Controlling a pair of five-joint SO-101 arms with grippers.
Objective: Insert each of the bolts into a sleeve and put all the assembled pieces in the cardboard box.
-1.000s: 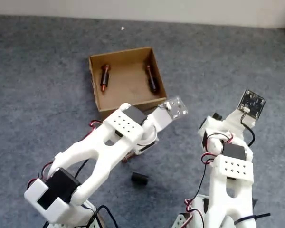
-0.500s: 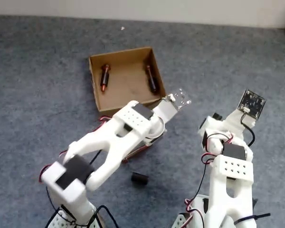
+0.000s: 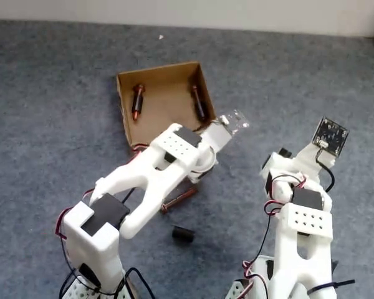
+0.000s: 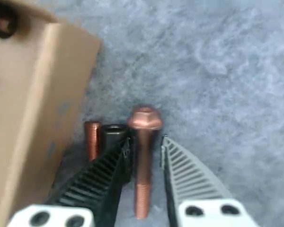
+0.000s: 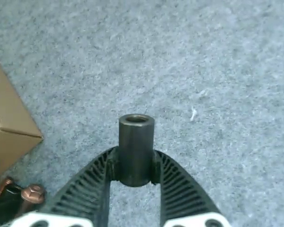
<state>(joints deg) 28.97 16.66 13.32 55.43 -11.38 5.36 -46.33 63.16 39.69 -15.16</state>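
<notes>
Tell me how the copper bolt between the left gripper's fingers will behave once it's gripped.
The copper bolt looks like solid metal: probably stiff and heavy for its size. Its round shank could roll on the carpet if nudged, though the flanged head would likely curve it. It may slip between the fingers.

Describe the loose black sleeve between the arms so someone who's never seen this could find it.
From the cardboard box, come forward onto the grey carpet between the left arm and the right arm. The sleeve lies there on its side, alone. It is short and black, unlike the longer copper bolt nearer the box, and no gripper holds it.
</notes>
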